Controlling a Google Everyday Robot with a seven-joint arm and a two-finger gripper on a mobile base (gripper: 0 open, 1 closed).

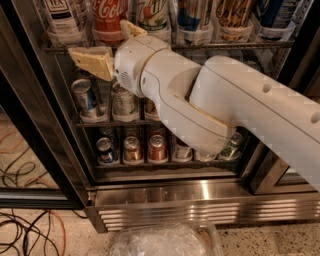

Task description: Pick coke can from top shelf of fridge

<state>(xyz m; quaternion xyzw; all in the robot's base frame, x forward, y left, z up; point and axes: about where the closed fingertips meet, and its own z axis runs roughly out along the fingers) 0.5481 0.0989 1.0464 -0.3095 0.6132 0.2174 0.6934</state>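
Observation:
The coke can (107,14), red with white script, stands in a clear holder on the top shelf (235,45) of the fridge (165,192); its top is cut off by the frame. My gripper (98,38) is open just below and in front of the can. One tan finger (92,60) lies to the can's lower left at rail height. The other finger (132,28) points up at the can's right side. My white arm covers much of the middle shelf.
A white-and-green can (152,14), a blue can (192,15) and a gold-brown can (235,14) stand right of the coke can, a white-labelled one (61,15) to its left. More cans (86,98) fill the lower racks. The open black door frame (30,120), floor cables (25,235) and a plastic bag (165,241) lie below.

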